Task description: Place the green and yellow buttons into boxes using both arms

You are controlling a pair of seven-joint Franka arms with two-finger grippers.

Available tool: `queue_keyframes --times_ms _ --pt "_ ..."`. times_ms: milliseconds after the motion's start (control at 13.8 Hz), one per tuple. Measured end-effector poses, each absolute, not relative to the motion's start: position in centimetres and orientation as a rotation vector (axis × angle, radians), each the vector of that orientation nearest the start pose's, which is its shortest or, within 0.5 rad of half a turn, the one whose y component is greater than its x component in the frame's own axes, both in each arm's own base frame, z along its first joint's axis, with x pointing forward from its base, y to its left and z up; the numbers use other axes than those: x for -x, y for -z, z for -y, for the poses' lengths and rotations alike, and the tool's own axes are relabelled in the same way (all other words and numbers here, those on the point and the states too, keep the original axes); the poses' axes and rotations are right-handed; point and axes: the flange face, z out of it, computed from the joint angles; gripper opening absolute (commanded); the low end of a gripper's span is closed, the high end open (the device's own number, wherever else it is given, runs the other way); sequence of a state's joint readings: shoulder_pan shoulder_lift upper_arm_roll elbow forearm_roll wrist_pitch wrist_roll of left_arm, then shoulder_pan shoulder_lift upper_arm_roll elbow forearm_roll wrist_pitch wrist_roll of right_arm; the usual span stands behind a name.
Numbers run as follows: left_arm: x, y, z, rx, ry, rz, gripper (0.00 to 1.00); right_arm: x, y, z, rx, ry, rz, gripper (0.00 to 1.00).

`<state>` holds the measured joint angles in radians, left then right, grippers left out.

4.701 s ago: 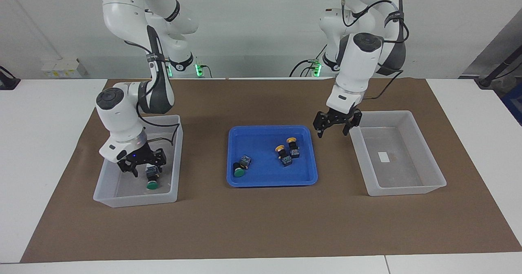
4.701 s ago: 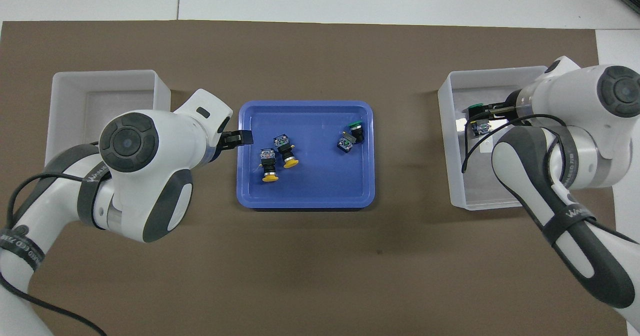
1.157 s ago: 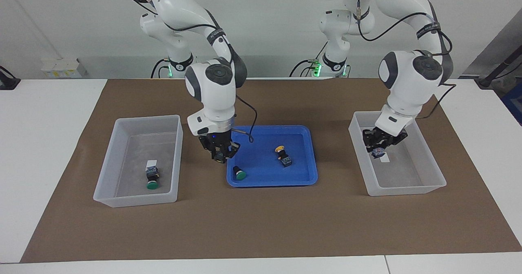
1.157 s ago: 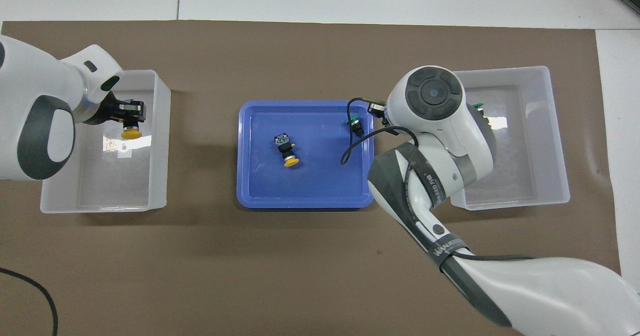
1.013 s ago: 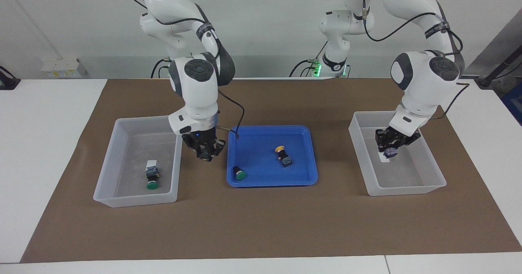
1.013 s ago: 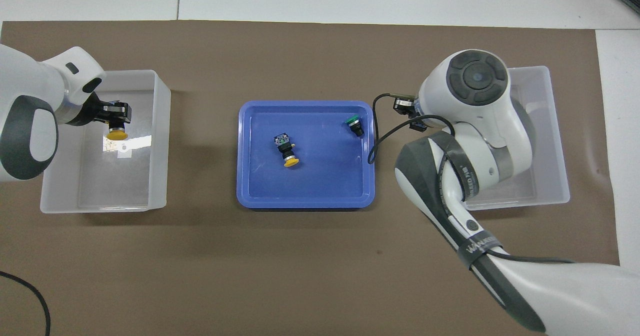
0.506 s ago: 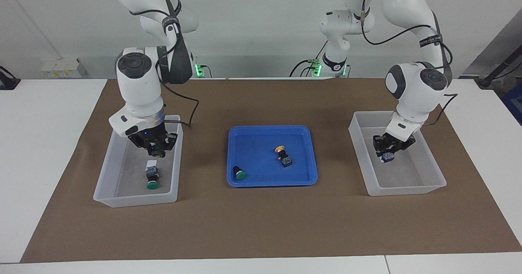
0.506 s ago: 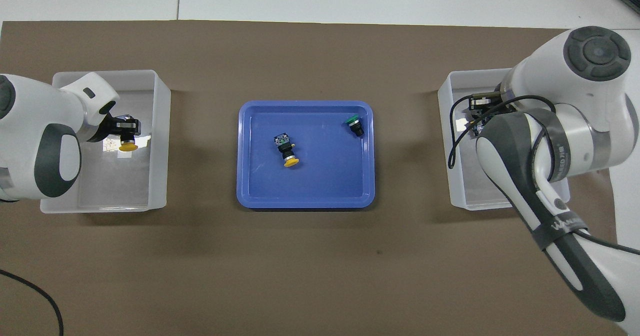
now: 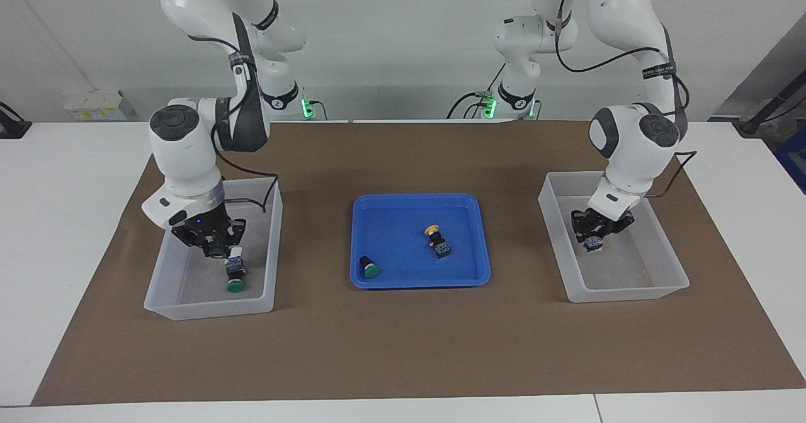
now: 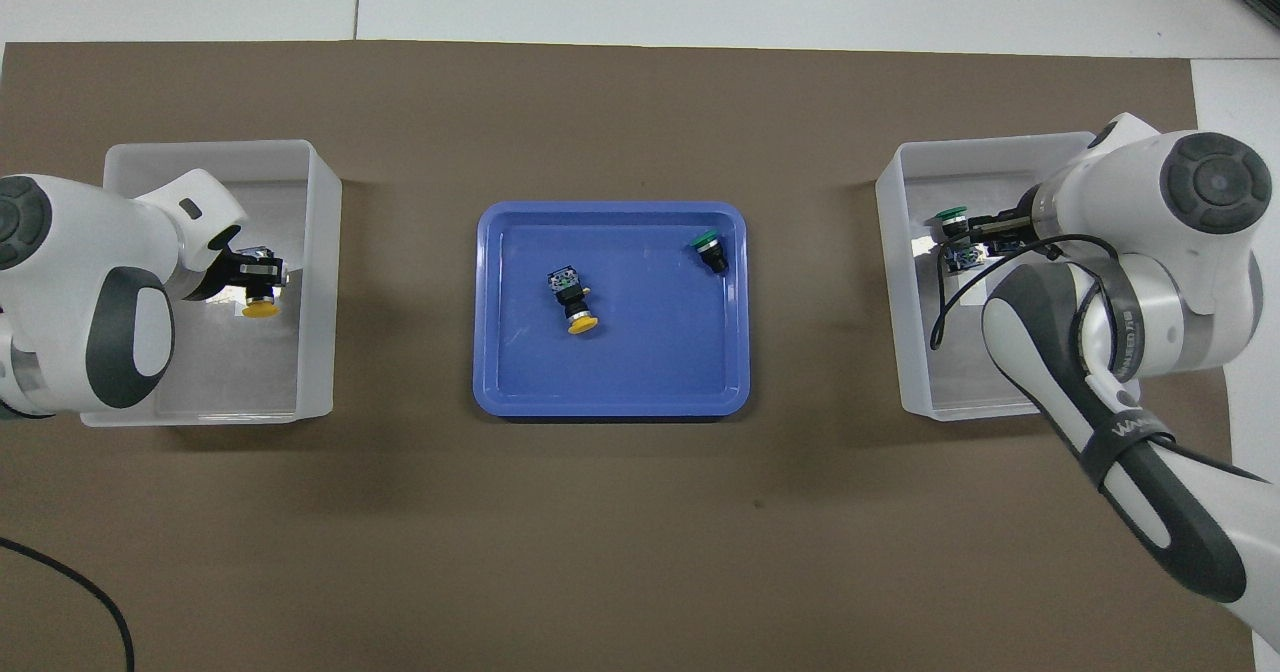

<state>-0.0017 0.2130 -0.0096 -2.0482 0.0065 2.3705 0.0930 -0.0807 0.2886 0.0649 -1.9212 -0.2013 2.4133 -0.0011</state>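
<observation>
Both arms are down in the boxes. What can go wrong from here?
1. The left end effector holds a yellow button tilted inside its box. Once released, it may roll on its round cap.
2. The right end effector sits low, right beside the boxed green button, and could knock it.
3. The tray green button lies against the blue tray wall, leaving little room for a grasp.

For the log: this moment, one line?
left gripper: shut on yellow button, over box | right gripper: shut on small block, over second box | blue tray: loose yellow button, loose green button
</observation>
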Motion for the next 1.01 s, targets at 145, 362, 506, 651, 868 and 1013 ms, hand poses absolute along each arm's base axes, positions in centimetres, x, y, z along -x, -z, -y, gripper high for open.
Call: queue_keyframes --times_ms 145,362,506,651,868,1013 --pt "-59.5 -34.7 0.6 3.125 0.172 -0.171 0.86 -63.9 -34.6 2.3 3.242 0.367 0.195 0.00" --pt "-59.5 -34.7 0.6 3.124 0.173 -0.178 1.00 -63.8 -32.6 3.1 3.242 0.336 0.195 0.00" --pt "-59.6 -34.8 0.5 3.123 0.180 -0.185 1.00 -63.2 -31.7 3.5 3.244 0.304 0.192 0.39" --pt "-59.9 -35.3 0.6 3.121 0.196 -0.193 1.00 -62.8 -31.0 3.6 3.244 0.282 0.190 0.73" --pt "-61.1 -37.8 1.0 3.121 0.198 -0.205 1.00 -62.8 -31.2 3.6 3.244 0.288 0.191 0.87" --pt "-61.9 -39.6 1.2 3.119 0.221 -0.214 1.00 -63.0 -32.4 3.3 3.242 0.318 0.196 0.87"
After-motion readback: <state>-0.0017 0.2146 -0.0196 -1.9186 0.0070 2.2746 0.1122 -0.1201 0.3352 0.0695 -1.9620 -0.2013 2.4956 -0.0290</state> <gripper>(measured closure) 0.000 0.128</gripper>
